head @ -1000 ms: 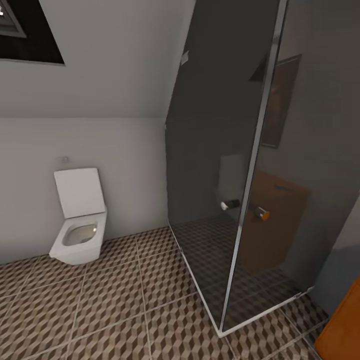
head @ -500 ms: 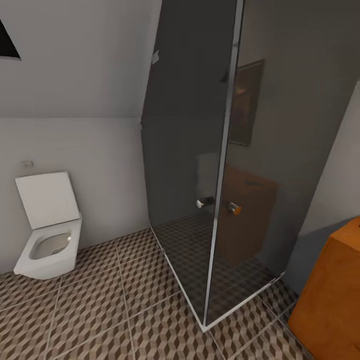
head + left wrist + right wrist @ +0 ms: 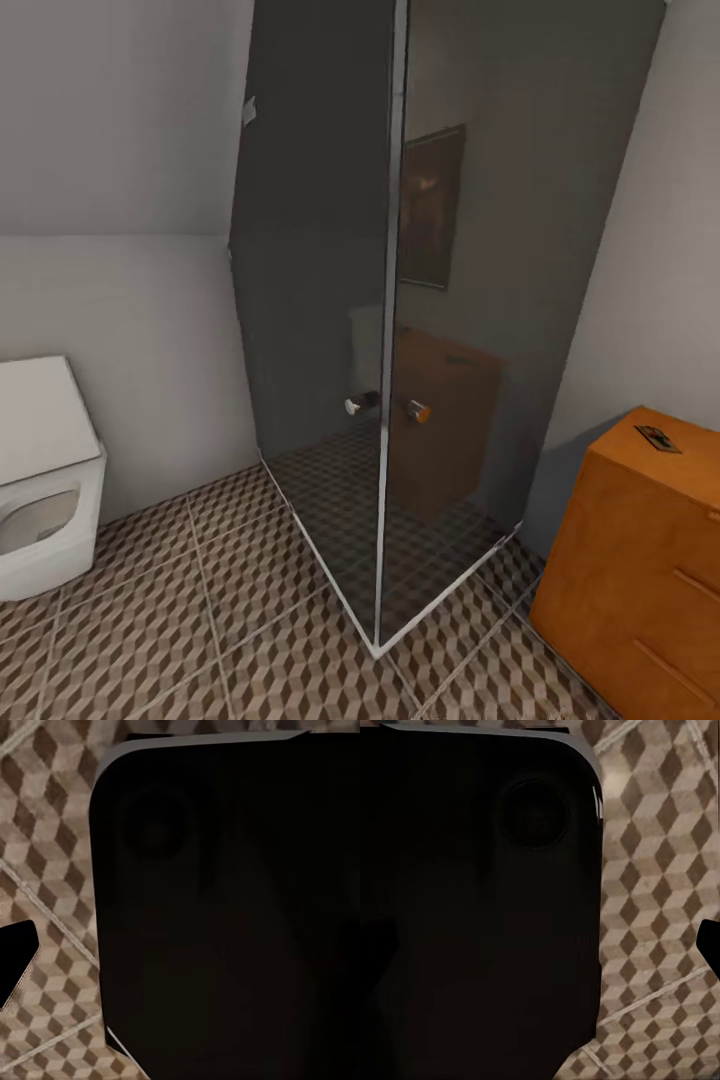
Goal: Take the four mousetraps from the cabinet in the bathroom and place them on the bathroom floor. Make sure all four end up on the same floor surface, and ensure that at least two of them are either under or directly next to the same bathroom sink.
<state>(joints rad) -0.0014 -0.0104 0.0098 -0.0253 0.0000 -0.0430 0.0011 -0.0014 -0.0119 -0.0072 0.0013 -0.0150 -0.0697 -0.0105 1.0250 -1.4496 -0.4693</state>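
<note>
- The cabinet (image 3: 640,560) is seen at the right edge of the head view, standing on the floor (image 3: 200,630) against the grey wall, just beside the glass shower (image 3: 400,330).
- One small flat dark-and-tan item (image 3: 658,438) is seen lying on the cabinet top; it may be a mousetrap, but it is too small for that to be confirmed. The other mousetraps are not located.
- Drawer fronts with slim handles are noted on the cabinet's near face; its further extent is cut off by the frame edge.
- Neither gripper's state can be told: in each wrist view a dark body is seen over the patterned tiles, and dark fingertips are made out at the side edges.
- Risk, as judged: the cabinet is approached past the shower's projecting corner, so the glass edge or its metal frame could be clipped by the base or right arm if the turn is cut tight.
- Risk, as judged: the gap between shower and cabinet is narrow; little room for arm reach is expected there.
- A toilet (image 3: 40,480) is noted at the left, well apart from the cabinet.
- Two knobs (image 3: 418,411) are noted on the shower door. No sink is identified.
</note>
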